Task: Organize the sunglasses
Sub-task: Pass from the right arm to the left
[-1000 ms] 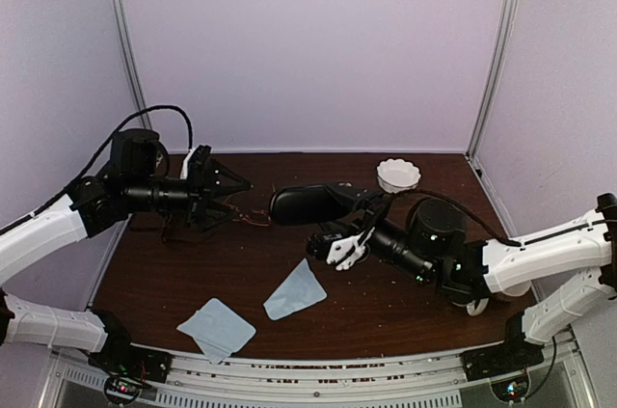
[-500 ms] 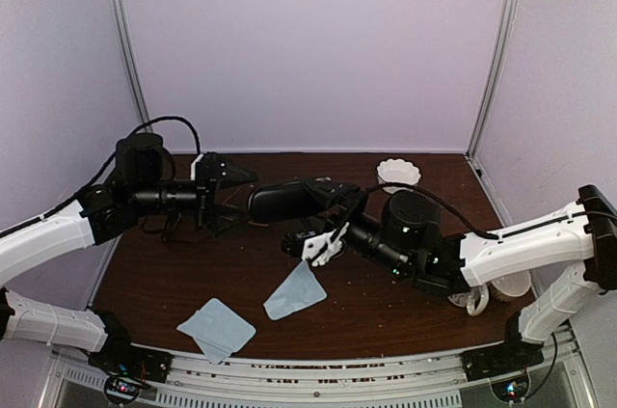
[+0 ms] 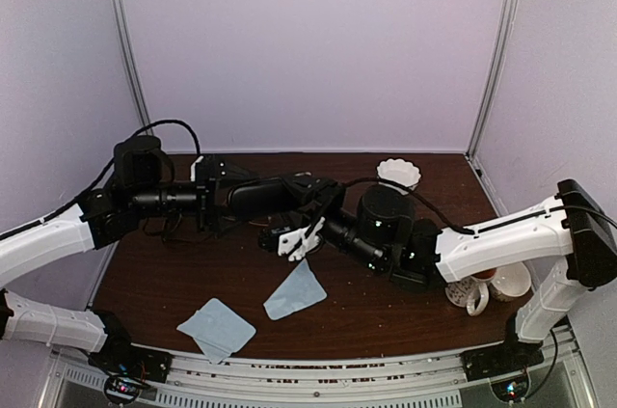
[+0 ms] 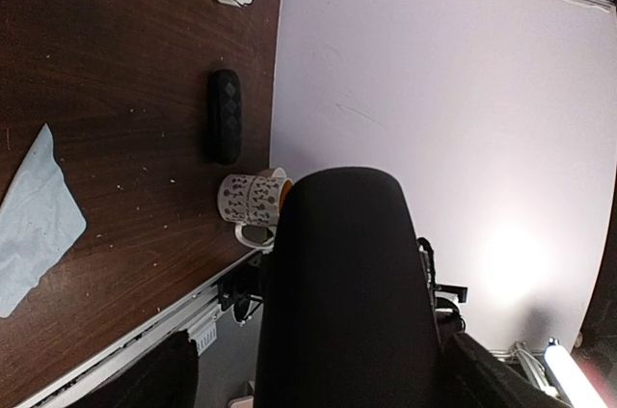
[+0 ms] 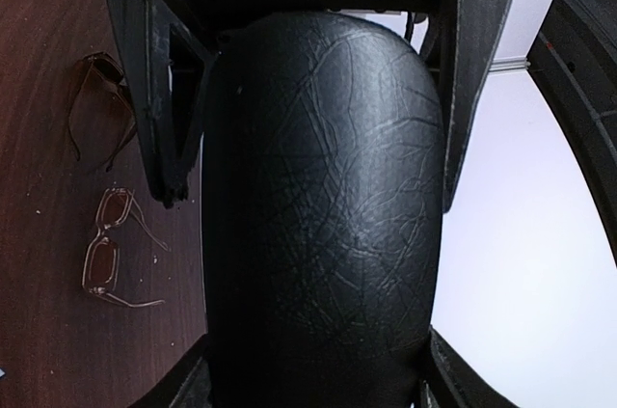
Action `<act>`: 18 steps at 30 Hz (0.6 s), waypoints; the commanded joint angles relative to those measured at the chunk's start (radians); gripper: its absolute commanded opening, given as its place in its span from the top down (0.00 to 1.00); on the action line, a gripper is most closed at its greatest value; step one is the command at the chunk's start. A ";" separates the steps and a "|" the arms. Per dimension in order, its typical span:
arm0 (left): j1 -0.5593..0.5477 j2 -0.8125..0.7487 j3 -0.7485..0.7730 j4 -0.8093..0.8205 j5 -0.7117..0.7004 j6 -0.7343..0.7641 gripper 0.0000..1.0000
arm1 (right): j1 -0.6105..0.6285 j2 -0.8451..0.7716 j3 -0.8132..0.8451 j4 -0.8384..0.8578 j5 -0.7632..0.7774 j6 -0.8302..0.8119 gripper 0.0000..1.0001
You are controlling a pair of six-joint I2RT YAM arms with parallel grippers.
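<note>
Top external view, starting at the left: we see the left gripper (image 3: pixel 234 198) out over the back left part of the table (image 3: pixel 386 312), near its left edge. Its jaws are spread wide and flank one end of the black glasses case (image 3: pixel 265 196). We cannot tell whether the fingers touch the case.

Below that, in the right wrist view, both sunglasses lie flat on the wood. The dark-framed pair (image 5: pixel 96 107) and the copper-framed pair (image 5: pixel 104 256) sit near each other but apart, just left of the case.

Nearer the front edge lie two light-blue cloths, one (image 3: pixel 217 327) close to the rail and the other (image 3: pixel 295 290) a little farther in. In the top view, the tip of the farther one reaches right up to the right gripper.

In the middle, the right gripper (image 3: pixel 304 215) pinches the other end of the case and holds it above the table.

Farther right, a white scalloped bowl (image 3: pixel 398 174) sits by the back edge. In the left wrist view a second black oblong case (image 4: pixel 225 117) lies between the bowl and the mugs. A patterned mug (image 3: pixel 466 295) and a second mug (image 3: pixel 513 281) stand together near the front right corner, beside the right arm.
</note>
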 commanded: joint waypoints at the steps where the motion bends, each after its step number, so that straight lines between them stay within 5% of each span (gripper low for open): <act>1: -0.006 -0.017 -0.012 0.047 0.014 -0.009 0.10 | 0.009 0.028 0.057 0.041 0.031 -0.022 0.60; 5: -0.007 -0.017 -0.014 0.048 0.014 -0.010 0.16 | 0.008 0.046 0.073 0.044 0.041 -0.025 0.60; 14: -0.006 -0.016 -0.029 0.056 0.001 -0.009 0.45 | 0.010 0.071 0.081 0.079 0.074 -0.028 0.58; 18: -0.006 -0.009 -0.025 0.054 0.002 0.010 0.50 | 0.012 0.070 0.065 0.108 0.075 -0.005 0.47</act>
